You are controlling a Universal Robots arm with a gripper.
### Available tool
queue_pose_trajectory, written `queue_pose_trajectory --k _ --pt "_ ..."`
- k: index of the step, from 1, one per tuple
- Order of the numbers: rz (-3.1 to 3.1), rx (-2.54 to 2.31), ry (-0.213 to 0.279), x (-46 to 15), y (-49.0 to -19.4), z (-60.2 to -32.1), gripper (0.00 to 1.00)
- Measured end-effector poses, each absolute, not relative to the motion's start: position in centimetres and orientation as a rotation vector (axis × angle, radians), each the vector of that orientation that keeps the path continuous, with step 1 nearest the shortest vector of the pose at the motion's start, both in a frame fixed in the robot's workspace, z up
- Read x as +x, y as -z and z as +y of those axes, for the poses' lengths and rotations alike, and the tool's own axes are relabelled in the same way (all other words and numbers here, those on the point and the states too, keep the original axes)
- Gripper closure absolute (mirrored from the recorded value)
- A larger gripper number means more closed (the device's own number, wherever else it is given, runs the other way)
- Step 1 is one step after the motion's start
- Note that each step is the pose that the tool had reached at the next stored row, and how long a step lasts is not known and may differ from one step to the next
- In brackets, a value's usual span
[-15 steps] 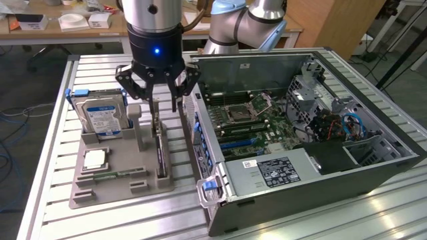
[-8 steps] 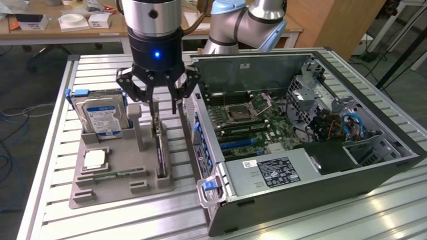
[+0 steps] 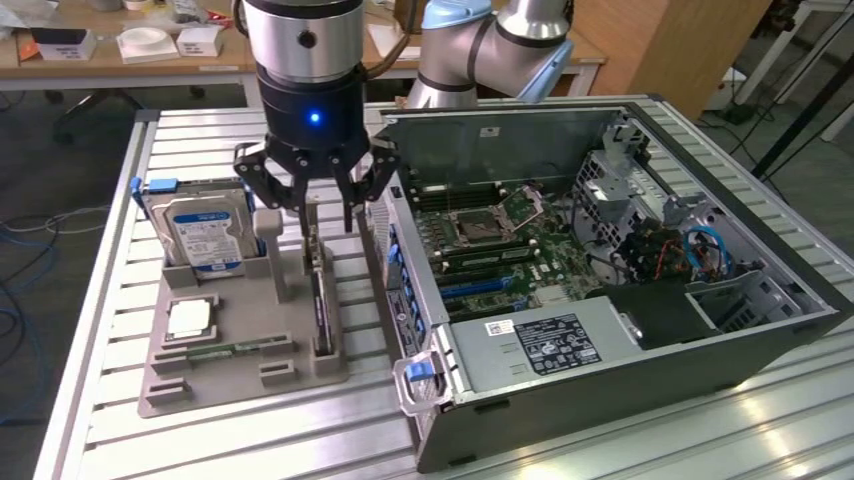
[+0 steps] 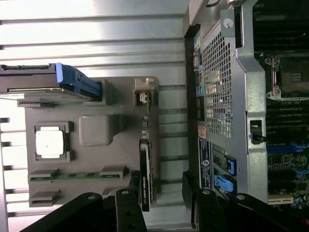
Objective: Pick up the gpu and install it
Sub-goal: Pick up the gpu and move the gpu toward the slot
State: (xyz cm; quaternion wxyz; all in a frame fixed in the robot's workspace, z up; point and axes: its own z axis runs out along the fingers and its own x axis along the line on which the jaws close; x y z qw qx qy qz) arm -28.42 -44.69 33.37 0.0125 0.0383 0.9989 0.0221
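Hovering jaws-apart, black metal gripper is hanging over thin black gpu card, sitting edge-up in grey plastic tray slot at 9 o'clock of open dark metal computer case in exterior view, leaving top edge exposed for pinching.

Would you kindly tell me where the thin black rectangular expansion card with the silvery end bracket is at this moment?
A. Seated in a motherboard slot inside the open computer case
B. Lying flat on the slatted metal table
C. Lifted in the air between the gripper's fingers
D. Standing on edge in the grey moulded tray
D: the black expansion card stands on edge in a slot of the grey moulded tray, with the open gripper poised over it.
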Motion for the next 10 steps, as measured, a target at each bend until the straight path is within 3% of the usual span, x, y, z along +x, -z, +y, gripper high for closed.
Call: queue_pose_trajectory --k 10 --pt "3.114 0.119 -0.069 -28.43 -32.56 -44.69 0.53"
